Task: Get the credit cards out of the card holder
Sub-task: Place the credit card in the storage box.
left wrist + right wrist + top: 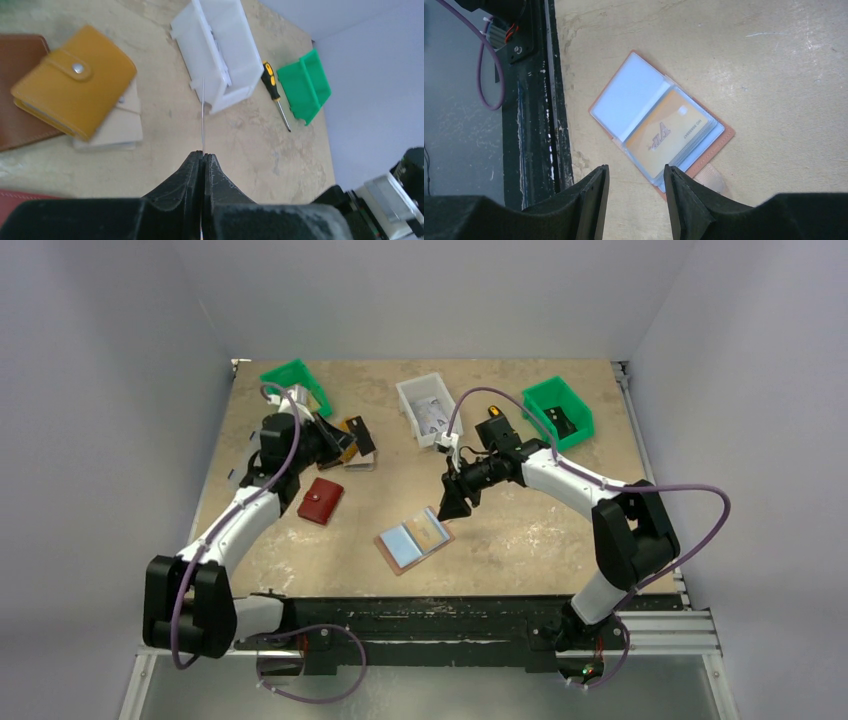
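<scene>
Tan-gold card [669,132] sits in the right half of the card holder [727,134], under clear plastic. A light-blue card [629,97] fills the left half. The holder lies open & flat on the table [540,530], near the front edge, roughly btwn the two arms. More sleeves are stacked under the gold card; what's in them can't be told.

Right gripper [635,171] hangs over the holder, by its gold-card side. Its jaws stand partly apart w/ nothing btwn them. The tips don't touch the holder.

Left gripper [203,154] is off at the far-left part of the table, well apart from the holder. Its jaws are pinched tight on a thin card [202,115] that is seen edge-on & sticks straight out past the tips. Card colour can't be told from that angle.

Beyond the left gripper in the left wrist view:
- mustard-yellow wallet [75,82] w/ a snap, lying on a brown wallet [20,90] & a beige flat item [120,127]
- white bin [220,50]
- screwdriver [274,90] w/ yellow-black handle, btwn the white bin & a green bin [305,85]

Red pouch [320,500] lies left of the holder, apart from it. A 2nd green bin [297,380] sits at the far-left corner.
</scene>
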